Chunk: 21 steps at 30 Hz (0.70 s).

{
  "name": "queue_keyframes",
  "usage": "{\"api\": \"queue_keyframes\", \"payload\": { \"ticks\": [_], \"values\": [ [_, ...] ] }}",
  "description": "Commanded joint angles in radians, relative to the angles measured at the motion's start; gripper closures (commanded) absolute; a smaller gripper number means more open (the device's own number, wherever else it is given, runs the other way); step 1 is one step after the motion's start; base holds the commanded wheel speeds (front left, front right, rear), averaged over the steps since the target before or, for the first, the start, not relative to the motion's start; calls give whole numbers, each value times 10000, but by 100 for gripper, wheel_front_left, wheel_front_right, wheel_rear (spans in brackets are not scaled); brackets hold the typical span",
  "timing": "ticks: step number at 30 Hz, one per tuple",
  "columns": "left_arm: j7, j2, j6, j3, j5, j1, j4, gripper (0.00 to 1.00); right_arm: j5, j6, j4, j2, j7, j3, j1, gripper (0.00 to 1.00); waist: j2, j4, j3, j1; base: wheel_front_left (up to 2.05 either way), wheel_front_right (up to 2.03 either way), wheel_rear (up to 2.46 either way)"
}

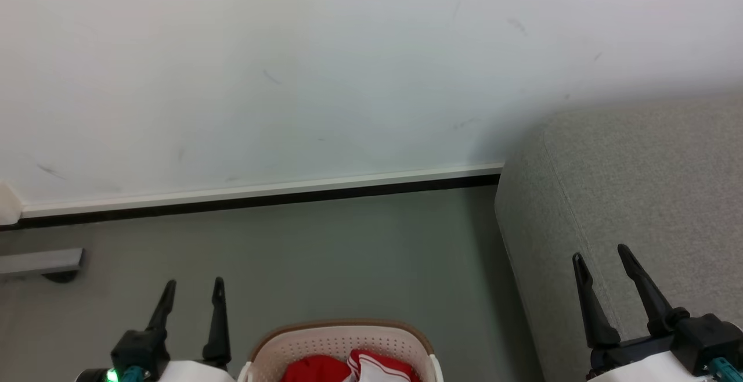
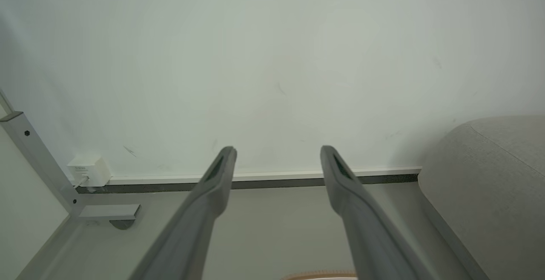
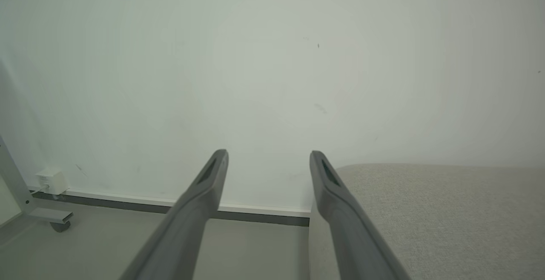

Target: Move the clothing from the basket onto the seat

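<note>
The cream basket with a brown rim sits at the bottom middle of the head view, and red clothing with white stripes lies inside it. Its rim just peeks in at the bottom of the left wrist view. The grey seat fills the right side. My left gripper is open and empty, raised to the left of the basket. Over the seat's edge my right gripper is open and empty too. The seat shows beside the right fingers, and the seat's rounded end lies right of the left fingers.
A white wall with a white and dark baseboard runs across ahead. A grey metal frame foot on a caster stands at the far left on the grey floor. A small white box sits by the wall.
</note>
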Motion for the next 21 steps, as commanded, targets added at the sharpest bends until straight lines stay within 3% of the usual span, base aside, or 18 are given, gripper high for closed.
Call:
{"api": "queue_keyframes", "payload": {
  "ticks": [1, 8, 21],
  "values": [
    [-7, -14, -75, 1, -115, -193, 75, 0, 108, -21, -88, -60, 6, -65, -143, 0, 0, -144, 245, 0, 0, 0, 0],
    [-6, -46, -461, -50, -336, -900, 1071, 0, 235, -21, -549, -85, 7, -136, -600, 0, 0, -596, 1263, 0, 0, 0, 0],
    [69, 137, -1022, -489, -468, -3132, 4632, 0, 489, -21, -1439, 187, 7, -334, -1751, 0, 0, -1417, 3248, 0, 0, 0, 0]
  ]
}}
